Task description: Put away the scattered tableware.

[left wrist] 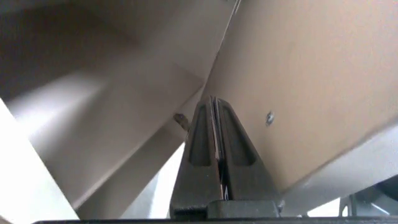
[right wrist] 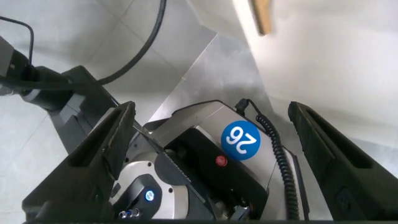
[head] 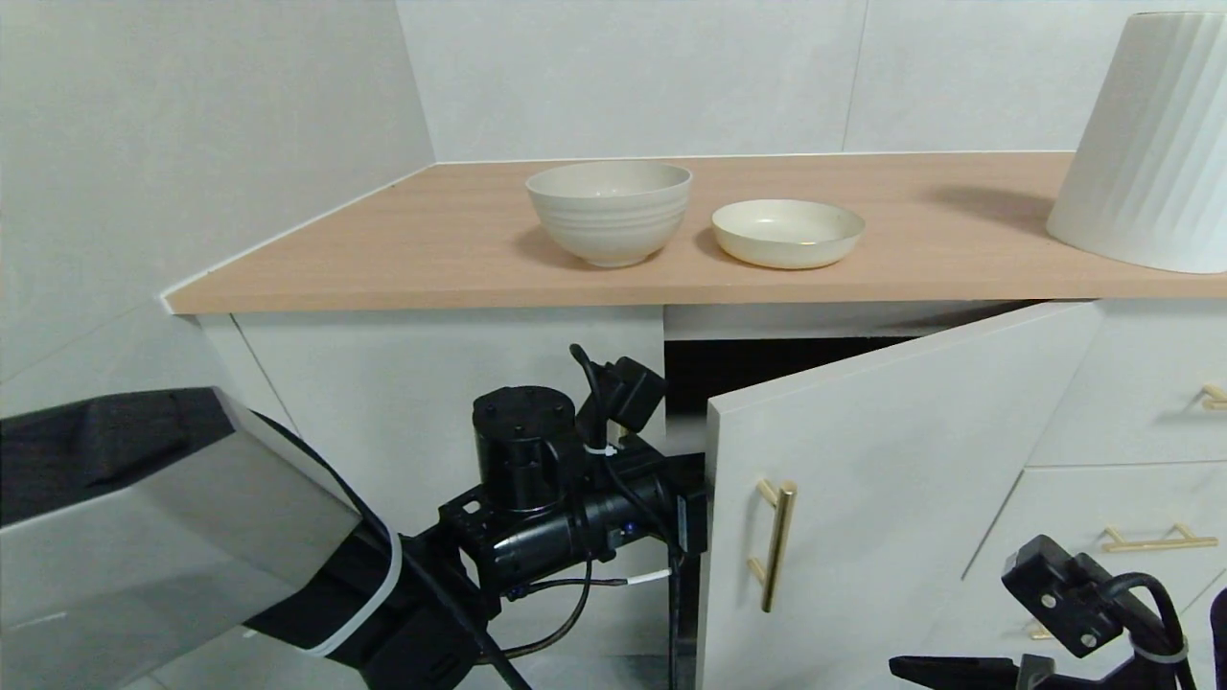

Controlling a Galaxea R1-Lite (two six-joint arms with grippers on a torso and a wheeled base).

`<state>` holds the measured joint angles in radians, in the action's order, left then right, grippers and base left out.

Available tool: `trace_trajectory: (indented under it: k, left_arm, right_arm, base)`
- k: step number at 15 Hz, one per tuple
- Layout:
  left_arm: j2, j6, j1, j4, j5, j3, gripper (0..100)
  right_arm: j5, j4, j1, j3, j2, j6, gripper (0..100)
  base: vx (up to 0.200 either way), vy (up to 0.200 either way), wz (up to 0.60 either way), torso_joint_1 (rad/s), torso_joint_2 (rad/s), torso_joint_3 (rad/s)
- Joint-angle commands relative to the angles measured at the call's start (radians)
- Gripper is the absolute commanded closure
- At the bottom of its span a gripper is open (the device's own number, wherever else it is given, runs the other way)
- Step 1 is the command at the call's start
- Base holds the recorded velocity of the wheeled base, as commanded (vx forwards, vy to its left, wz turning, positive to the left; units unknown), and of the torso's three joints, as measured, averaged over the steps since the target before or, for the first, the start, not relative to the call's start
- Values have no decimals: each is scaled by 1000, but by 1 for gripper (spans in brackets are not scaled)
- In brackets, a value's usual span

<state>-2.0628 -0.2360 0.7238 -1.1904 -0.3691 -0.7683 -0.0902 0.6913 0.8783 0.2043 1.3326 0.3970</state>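
Cabinet door stands partly open; bowl and plate sit side by side on the counter, so nothing is judged put away yet. Left gripper, jaws pressed together, is against the door's inner face; right gripper hangs low, jaws wide apart. Cabinet interior is dark and unreadable.

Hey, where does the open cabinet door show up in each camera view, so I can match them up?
Head view: the cabinet door stands open at centre-right, below the countertop.
Left wrist view: the tan surface beyond the shut left hand is probably the door's inner face.
Right wrist view: the door's white front lies along the upper edge.
Shared landmark: the gold handle, also in the right wrist view.
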Motion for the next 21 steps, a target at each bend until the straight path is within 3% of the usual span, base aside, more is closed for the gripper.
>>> trace_trajectory:
  k: [1,3,14,21]
  left_arm:
    - [-10,0,5,0,-2,-3,100]
    - [-16,0,5,0,-2,-8,100]
    - [-62,-2,8,0,-2,-52,100]
    - [-65,-6,12,0,-4,-60,100]
  right_arm:
    - [-2,1,2,0,2,-1,0]
    - [-2,1,2,0,2,-1,0]
    - [-3,1,2,-14,8,-43,0]
    - [-3,1,2,-14,8,-43,0]
  base:
    - [-200,0,0,2,-7,2]
    - [-200,0,0,-2,0,5]
    - [0,0,0,0,0,0]
    - [-200,0,0,4,2,0]
